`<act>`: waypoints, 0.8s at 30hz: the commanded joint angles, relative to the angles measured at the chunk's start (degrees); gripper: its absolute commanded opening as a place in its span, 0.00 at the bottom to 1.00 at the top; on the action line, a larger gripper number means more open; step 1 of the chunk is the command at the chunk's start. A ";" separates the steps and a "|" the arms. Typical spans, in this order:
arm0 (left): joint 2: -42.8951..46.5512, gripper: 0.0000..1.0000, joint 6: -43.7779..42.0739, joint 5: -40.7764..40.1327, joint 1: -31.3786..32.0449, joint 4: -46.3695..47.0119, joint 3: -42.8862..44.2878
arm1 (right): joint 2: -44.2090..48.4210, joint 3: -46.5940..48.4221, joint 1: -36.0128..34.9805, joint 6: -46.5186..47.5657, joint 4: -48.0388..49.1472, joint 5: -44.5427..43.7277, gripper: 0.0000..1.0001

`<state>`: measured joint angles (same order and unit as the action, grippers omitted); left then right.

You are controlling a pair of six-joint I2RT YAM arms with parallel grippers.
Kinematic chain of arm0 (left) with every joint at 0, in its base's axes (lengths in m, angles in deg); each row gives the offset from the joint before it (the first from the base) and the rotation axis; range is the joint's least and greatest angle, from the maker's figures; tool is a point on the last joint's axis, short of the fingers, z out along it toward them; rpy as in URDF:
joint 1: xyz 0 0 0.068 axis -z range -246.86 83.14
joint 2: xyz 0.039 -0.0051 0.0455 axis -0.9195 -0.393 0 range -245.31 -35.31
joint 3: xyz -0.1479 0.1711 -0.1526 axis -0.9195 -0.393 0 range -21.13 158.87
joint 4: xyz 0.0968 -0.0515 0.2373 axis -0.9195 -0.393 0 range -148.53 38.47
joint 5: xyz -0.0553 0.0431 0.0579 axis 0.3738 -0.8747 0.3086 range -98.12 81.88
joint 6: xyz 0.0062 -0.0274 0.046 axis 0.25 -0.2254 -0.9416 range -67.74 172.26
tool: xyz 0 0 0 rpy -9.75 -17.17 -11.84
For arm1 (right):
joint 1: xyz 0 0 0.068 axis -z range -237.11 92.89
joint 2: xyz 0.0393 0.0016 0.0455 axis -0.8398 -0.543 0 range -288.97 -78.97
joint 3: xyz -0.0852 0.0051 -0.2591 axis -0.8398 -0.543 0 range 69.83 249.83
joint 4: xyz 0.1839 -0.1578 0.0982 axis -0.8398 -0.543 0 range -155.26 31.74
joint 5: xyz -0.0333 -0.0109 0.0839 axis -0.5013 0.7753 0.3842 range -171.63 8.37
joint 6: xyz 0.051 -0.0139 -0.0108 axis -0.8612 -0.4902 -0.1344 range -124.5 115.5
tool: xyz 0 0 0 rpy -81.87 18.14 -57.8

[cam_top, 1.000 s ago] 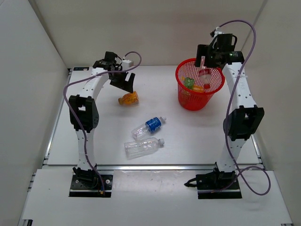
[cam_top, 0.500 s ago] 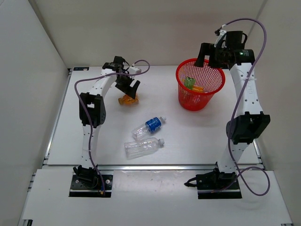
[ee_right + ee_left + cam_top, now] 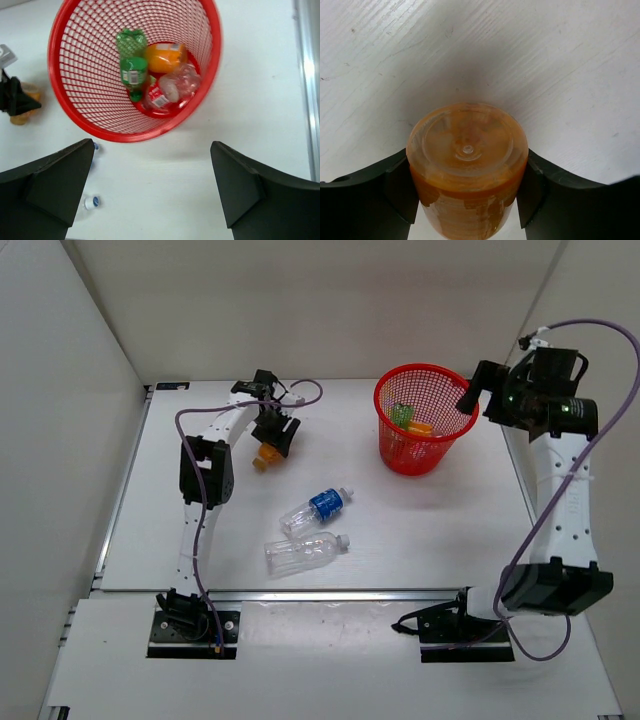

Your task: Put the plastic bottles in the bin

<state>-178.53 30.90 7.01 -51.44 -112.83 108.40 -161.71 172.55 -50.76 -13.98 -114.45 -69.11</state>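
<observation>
An orange bottle [image 3: 263, 456] lies on the table at the back left. My left gripper [image 3: 275, 433] is shut on it, its black pads pressed against both sides of the orange bottle [image 3: 467, 135]. The red mesh bin [image 3: 381, 400] stands at the back right. Inside the bin [image 3: 150, 135] lie a green bottle [image 3: 131, 60], a second orange bottle [image 3: 165, 56] and a clear bottle with a red label [image 3: 170, 90]. My right gripper [image 3: 475, 390] hangs open and empty just right of the bin's rim. A blue-label bottle [image 3: 318, 507] and a plain clear bottle [image 3: 305, 553] lie mid-table.
White walls close in the table on the left, back and right. A metal rail [image 3: 330, 594] runs along the near edge. The purple cable [image 3: 300, 398] loops beside the left wrist.
My left gripper came down over the orange bottle and closed on it. The right gripper let a clear red-cap bottle fall into the bin, then swung away to the right.
</observation>
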 commanded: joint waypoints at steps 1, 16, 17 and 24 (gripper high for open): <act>4.43 0.29 5.87 -1.42 1.19 1.09 1.42 | 6.34 -7.06 1.91 -2.30 3.18 -2.40 0.99; 22.99 0.22 36.91 -14.95 17.71 50.44 2.47 | 30.78 -37.06 11.84 -1.51 6.53 -6.38 1.00; 21.77 0.25 37.79 -14.96 18.85 52.58 3.00 | 31.49 -37.76 12.37 -0.90 6.61 -5.66 1.00; 5.95 0.33 33.94 -15.05 28.43 65.58 17.32 | 35.72 -41.28 5.36 -2.39 6.26 -5.83 1.00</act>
<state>-165.28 65.19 -5.66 -25.36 -53.53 123.90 -126.41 131.28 -42.59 -15.99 -109.72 -74.73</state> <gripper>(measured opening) 0.744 0.993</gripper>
